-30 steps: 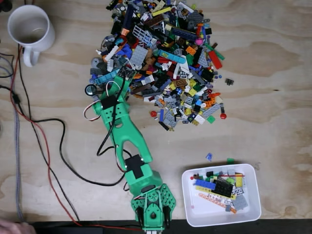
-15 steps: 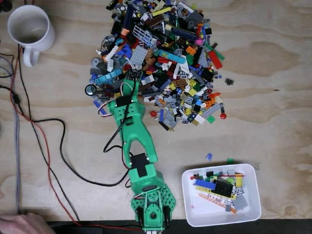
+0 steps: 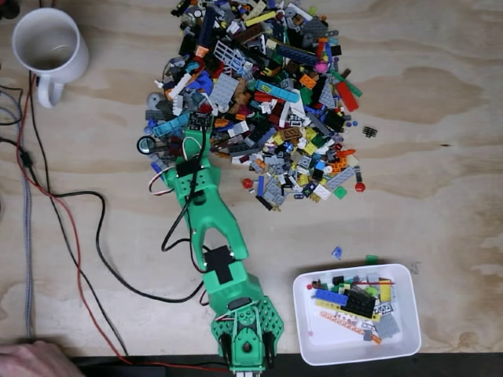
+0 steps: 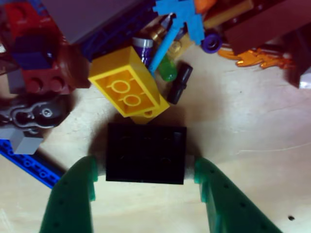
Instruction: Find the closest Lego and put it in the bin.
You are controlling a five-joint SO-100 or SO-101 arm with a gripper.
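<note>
Wrist view: claw (image 4: 146, 167) straddles black brick (image 4: 146, 153)

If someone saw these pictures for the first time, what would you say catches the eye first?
Probably the big multicoloured Lego pile spread over the upper middle of the plywood table in the fixed view, with the bright green arm reaching up into its lower left edge. In the wrist view, a black brick sits squarely between the green fingers, with a yellow brick touching it just beyond.
</note>
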